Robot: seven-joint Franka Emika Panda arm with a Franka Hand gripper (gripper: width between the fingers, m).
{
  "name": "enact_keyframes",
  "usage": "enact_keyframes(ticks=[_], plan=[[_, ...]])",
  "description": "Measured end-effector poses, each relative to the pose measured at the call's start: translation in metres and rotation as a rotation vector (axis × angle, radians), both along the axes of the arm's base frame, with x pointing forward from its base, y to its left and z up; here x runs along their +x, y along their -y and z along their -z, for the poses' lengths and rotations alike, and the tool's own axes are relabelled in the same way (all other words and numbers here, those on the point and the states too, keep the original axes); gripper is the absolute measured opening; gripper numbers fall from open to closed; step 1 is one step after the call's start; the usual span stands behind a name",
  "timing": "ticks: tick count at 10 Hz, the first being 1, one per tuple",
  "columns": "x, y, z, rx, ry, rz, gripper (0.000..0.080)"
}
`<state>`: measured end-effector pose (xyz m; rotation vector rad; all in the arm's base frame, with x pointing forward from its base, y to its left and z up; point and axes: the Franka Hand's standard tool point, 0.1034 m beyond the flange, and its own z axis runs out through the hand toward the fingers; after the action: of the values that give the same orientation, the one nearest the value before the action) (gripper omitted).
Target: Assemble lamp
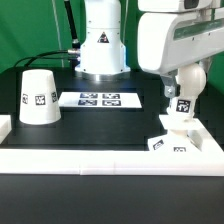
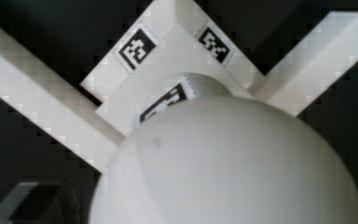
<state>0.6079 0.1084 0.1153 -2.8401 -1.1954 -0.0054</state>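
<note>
The white bulb point(image 1: 182, 108) stands upright over the flat square base point(image 1: 168, 143), which lies in the corner of the white frame at the exterior view's right. My gripper point(image 1: 185, 96) comes down from above and is shut on the bulb's round head. I cannot tell whether the bulb's foot touches the base. In the wrist view the bulb's round head point(image 2: 229, 160) fills the lower middle of the picture, between my fingertips. The tagged base point(image 2: 167, 50) shows beyond it. The cone shade point(image 1: 38, 97) stands alone at the exterior view's left, far from my gripper.
A raised white frame point(image 1: 110, 155) borders the black table along the front and at both sides; its two walls point(image 2: 34, 75) meet in the corner by the base. The marker board point(image 1: 100, 99) lies mid-table. The arm's own pedestal point(image 1: 103, 45) stands at the back.
</note>
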Motion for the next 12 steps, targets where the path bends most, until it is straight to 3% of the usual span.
enact_keyframes(ticks=[4, 5, 7, 12], plan=[[-0.0003, 0.0025, 0.0013, -0.008, 0.003, -0.103, 0.0661], [-0.0002, 0.0026, 0.0013, -0.008, 0.003, -0.103, 0.0577], [-0.0002, 0.0026, 0.0013, -0.007, 0.003, -0.099, 0.0577], [0.0008, 0.0026, 0.0014, -0.011, -0.01, 0.266, 0.0577]])
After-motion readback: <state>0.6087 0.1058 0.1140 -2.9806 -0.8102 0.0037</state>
